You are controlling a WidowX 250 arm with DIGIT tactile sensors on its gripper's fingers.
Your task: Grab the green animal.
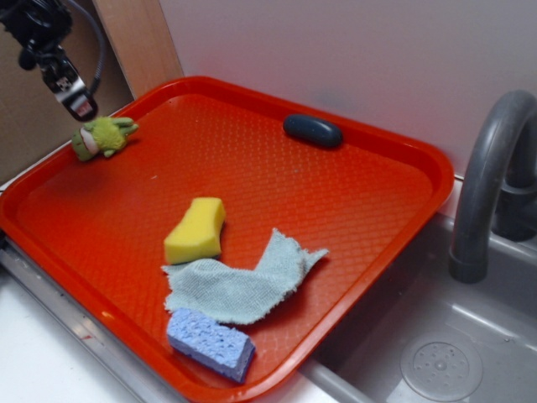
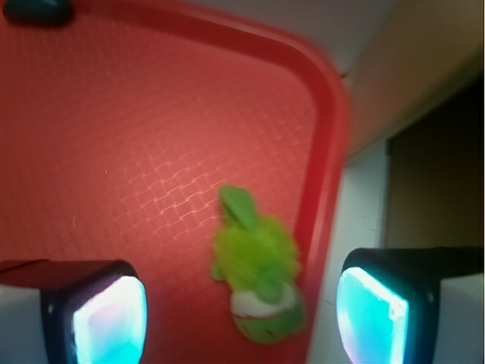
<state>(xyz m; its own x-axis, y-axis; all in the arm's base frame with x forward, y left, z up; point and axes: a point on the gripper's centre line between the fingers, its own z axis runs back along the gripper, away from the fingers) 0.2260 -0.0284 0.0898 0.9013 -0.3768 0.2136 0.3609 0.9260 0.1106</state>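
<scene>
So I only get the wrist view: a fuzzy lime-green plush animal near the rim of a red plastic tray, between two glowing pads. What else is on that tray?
Observer: A yellow sponge block lies mid-tray on the red plastic tray.
Operator: Anything near it?
Observer: A pale teal rag, with a blue sponge at its near edge.
Operator: And beyond the tray?
Observer: A grey faucet over a sink.
Operator: Is the gripper touching the fuzzy lime-green plush animal?
Observer: No, the gripper hangs open just above it.
</scene>
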